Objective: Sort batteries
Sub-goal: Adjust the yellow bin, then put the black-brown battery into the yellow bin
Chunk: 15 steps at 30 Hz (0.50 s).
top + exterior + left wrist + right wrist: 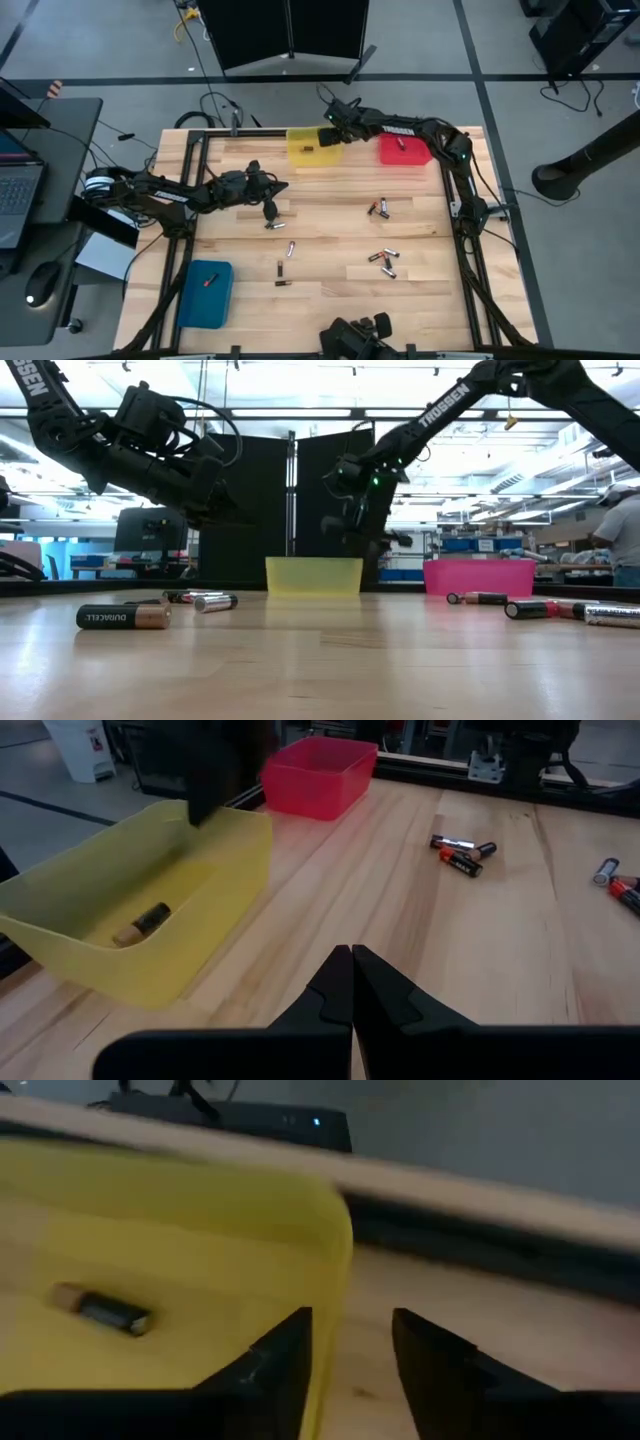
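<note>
Batteries (381,260) lie scattered across the centre and right of the table (330,300) in the high view, in small groups well apart. One battery (103,1310) lies inside the yellow bin (311,146) at upper centre; one dark cell (401,143) sits in the red bin (404,150) and one (209,283) in the blue bin (205,294) at lower left, both too small to identify further. The right gripper (350,1355) hangs over the yellow bin's right rim, fingers parted and empty. The left gripper (352,982), left of centre, has its fingers pressed together, holding nothing. In the low view, the yellow bin's front wall hides its contents.
</note>
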Motion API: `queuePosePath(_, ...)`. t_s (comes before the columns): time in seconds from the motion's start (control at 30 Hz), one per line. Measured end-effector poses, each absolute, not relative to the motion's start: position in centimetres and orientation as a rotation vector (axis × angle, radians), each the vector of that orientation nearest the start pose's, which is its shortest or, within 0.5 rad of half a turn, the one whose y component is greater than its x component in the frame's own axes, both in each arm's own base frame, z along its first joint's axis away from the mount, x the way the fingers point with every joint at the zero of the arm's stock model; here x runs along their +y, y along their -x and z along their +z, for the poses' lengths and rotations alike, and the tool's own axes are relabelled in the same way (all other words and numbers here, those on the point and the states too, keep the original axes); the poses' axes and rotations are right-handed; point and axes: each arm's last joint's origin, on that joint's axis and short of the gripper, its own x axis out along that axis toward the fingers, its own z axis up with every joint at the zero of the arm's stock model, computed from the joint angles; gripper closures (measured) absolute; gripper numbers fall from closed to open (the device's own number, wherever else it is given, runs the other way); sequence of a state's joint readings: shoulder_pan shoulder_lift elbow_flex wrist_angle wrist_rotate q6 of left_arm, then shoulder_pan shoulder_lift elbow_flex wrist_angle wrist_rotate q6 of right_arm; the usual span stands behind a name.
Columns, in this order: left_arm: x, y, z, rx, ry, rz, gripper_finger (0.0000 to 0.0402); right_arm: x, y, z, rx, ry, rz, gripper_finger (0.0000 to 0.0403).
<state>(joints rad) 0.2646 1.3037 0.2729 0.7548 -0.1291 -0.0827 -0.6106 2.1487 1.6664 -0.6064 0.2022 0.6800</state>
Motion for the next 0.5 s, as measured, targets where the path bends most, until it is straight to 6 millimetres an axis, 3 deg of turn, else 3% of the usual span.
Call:
queuePosePath(0.17,6.1,-21.2,15.2,0.264,0.098,0.402,0.0396,-27.0,-37.5,22.1,0.847,-0.698,-1.023,0.0214)
queuePosePath(0.27,6.0,-21.2,15.2,0.269,0.078,0.396,0.0396,-26.4,-37.6,25.0,0.936,-0.606,-0.929,0.0222)
queuePosePath(0.37,5.9,-21.3,15.2,0.27,0.06,0.408,0.0396,-24.5,-37.8,26.6,1.087,-0.501,-0.789,0.027)
queuePosePath(0.5,5.6,-21.3,15.3,0.274,0.033,0.419,0.0396,-20.9,-38.2,26.3,1.288,-0.356,-0.688,0.0377)
